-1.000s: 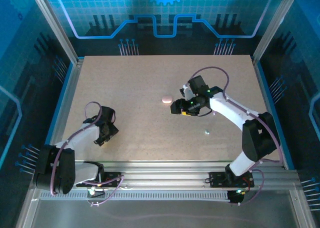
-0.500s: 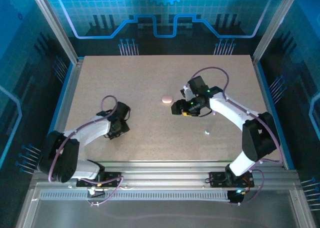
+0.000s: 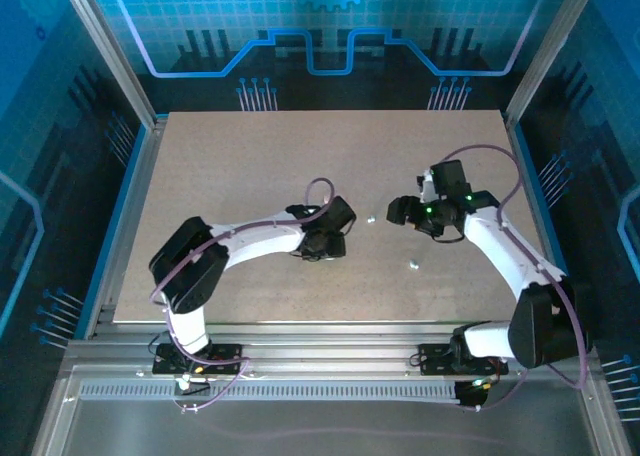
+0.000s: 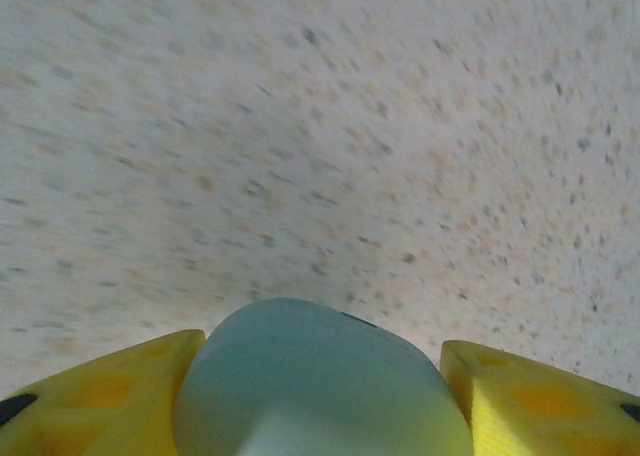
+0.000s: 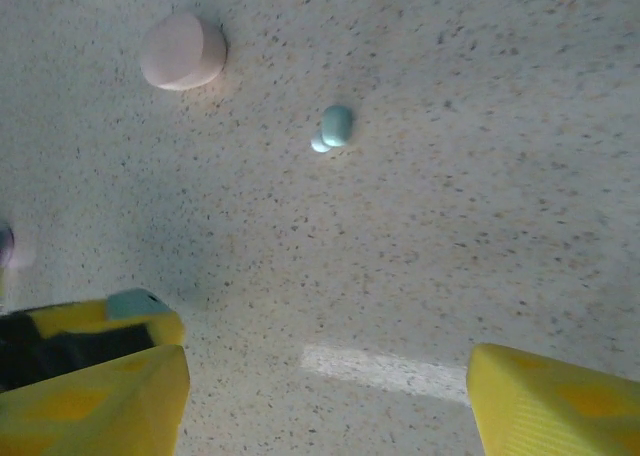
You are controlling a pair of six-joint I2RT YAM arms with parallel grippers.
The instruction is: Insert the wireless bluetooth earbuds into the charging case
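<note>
The left gripper [image 3: 322, 244] has swung in to the middle of the worktop [image 3: 250, 156], jaws narrowed on the pale green charging case [image 4: 320, 386]. The right gripper [image 5: 330, 376] has drawn back, wide and empty. A greenish earbud [image 5: 333, 126] lies ahead of it, between both grippers: insertion is not yet close.

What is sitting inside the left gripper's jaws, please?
A pale green charging case sits between the left gripper's yellow fingers. Its rounded end shows; its lower part and whatever it holds are hidden.

Ahead of the right claw [image 5: 330, 401] we find bare bench [image 5: 480, 176], broken by a greenish earbud [image 5: 333, 126] and a pink case [image 5: 182, 51].
</note>
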